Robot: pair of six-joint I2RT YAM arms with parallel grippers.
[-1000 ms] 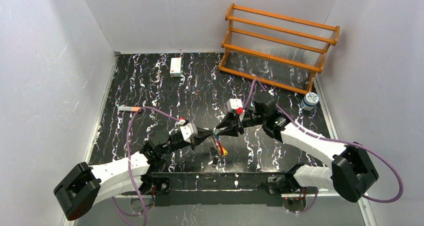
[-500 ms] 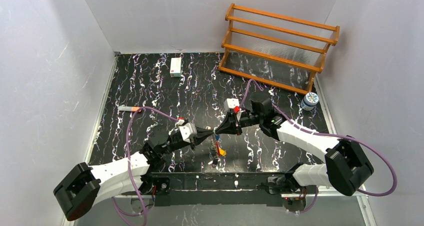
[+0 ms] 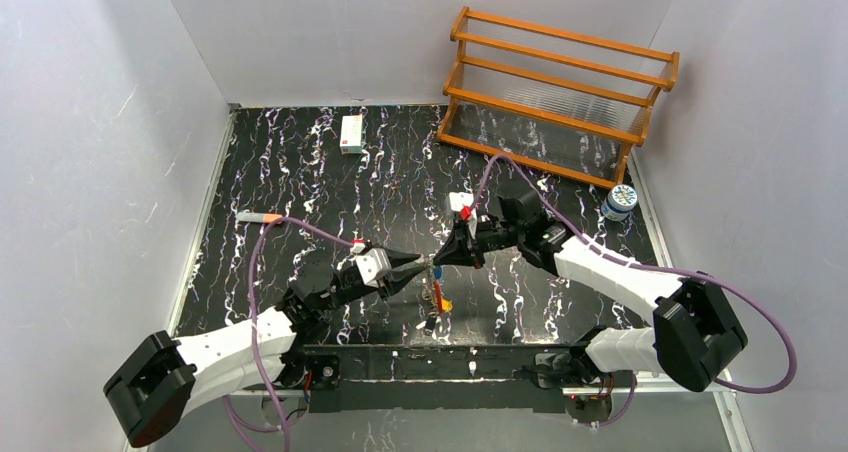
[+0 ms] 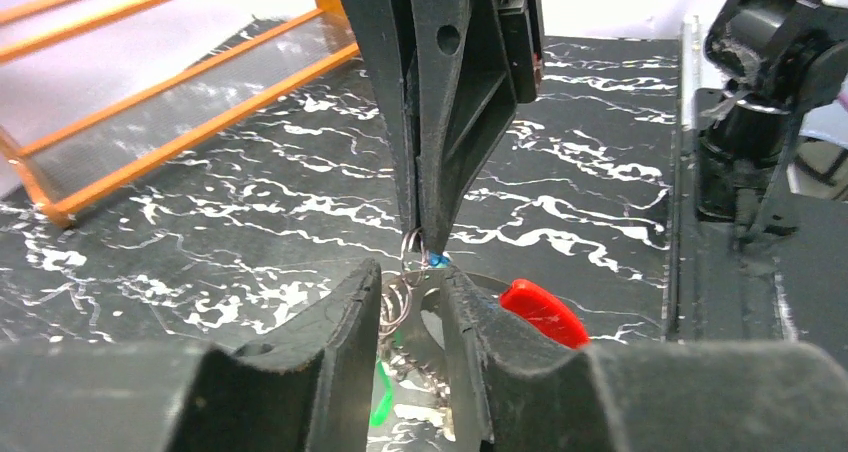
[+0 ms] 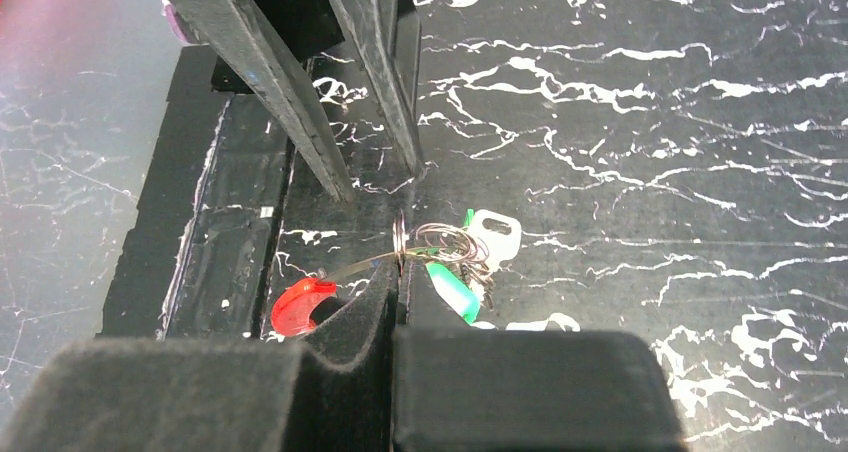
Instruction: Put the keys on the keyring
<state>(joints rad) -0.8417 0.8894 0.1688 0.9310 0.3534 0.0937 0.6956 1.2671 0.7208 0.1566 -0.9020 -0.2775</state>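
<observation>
The keyring point(image 5: 352, 265), small metal rings with a red-capped key point(image 5: 300, 304), hangs just above the table between both arms. My right gripper point(image 5: 400, 267) is shut on the small rings. A green-tagged key point(image 5: 452, 290) and a white tag point(image 5: 495, 230) dangle beside its tips. In the left wrist view a bit of blue point(image 4: 437, 260) shows at the right fingertips. My left gripper point(image 4: 410, 277) is open, its fingers on either side of the small rings point(image 4: 395, 307) without pinching them. From above, both grippers' tips meet at the keyring point(image 3: 436, 294).
A wooden rack point(image 3: 560, 92) stands at the back right. A small white box point(image 3: 351, 133) lies at the back, an orange-tipped marker point(image 3: 258, 217) at the left, and a small round bottle point(image 3: 620, 202) by the right wall.
My right gripper has shut on the keyring and shifted slightly left. My left gripper, shut before, has opened and let go of the ring.
</observation>
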